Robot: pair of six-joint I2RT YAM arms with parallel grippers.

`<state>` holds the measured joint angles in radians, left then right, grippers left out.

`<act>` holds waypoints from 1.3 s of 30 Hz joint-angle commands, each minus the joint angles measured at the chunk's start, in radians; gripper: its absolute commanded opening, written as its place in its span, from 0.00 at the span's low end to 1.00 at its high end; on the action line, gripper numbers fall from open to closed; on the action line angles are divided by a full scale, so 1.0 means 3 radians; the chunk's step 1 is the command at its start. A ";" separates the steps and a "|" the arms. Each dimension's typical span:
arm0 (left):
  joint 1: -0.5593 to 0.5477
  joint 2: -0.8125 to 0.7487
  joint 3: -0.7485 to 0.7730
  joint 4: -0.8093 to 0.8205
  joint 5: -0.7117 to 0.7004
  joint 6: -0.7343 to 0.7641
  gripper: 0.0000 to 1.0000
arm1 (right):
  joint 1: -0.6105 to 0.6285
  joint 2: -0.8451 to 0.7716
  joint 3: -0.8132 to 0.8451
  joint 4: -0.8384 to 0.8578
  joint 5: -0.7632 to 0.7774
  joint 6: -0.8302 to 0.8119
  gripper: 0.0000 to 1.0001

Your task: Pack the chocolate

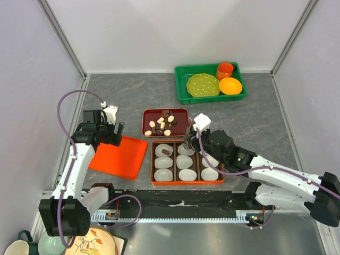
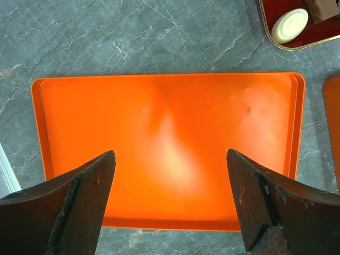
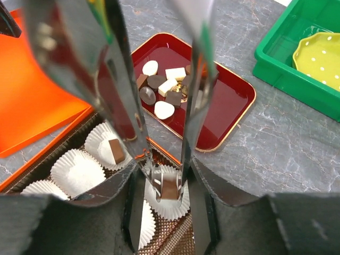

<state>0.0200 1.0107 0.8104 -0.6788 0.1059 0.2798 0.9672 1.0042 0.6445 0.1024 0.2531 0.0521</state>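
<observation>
Loose chocolates, dark brown and cream-white, lie in a red tray (image 1: 180,118), also in the right wrist view (image 3: 162,87). An orange box (image 1: 187,182) holds white paper cups. One brown cube (image 3: 116,150) sits in the far-left cup (image 1: 165,152). My right gripper (image 1: 195,134) (image 3: 162,171) is shut on metal tongs (image 3: 125,101). The tong tips pinch a brown chocolate cube (image 3: 170,187) just above the far-middle cup (image 3: 169,204). My left gripper (image 1: 110,129) (image 2: 170,204) is open and empty, hovering over the orange lid (image 2: 170,133).
The orange lid (image 1: 119,155) lies left of the box. A green bin (image 1: 183,94) at the back right holds a yellow plate (image 1: 202,85), an orange cup (image 1: 224,69) and an orange bowl (image 1: 230,85). Crockery (image 1: 90,245) sits at the near left corner.
</observation>
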 commanded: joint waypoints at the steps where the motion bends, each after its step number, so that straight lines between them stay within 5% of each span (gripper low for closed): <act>1: 0.0000 -0.0056 0.0121 0.0013 -0.0036 0.0131 0.92 | 0.0013 -0.0024 0.0015 0.0144 0.0072 0.0057 0.45; 6: 0.0000 -0.0061 0.0121 -0.0002 -0.0036 0.0136 0.92 | 0.0033 0.0002 0.0030 0.0206 0.0041 0.0082 0.51; 17: 0.0000 -0.0056 0.0116 0.0003 -0.0026 0.0116 0.92 | 0.0054 0.0104 0.0463 0.0384 0.0061 -0.0030 0.45; 25: -0.0005 -0.0076 0.0116 0.0033 -0.0036 0.0075 0.93 | 0.0008 0.1039 0.1062 0.0865 0.0373 -0.0276 0.40; 39: 0.0005 -0.0081 0.0177 0.0028 -0.0067 0.0069 0.93 | -0.0248 0.2675 0.2269 0.1177 -0.0414 -0.0184 0.49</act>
<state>0.0200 1.0004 0.8131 -0.6796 0.0978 0.2806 0.8925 1.7382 1.2179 0.3782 0.2195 -0.0048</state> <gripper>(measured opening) 0.927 0.469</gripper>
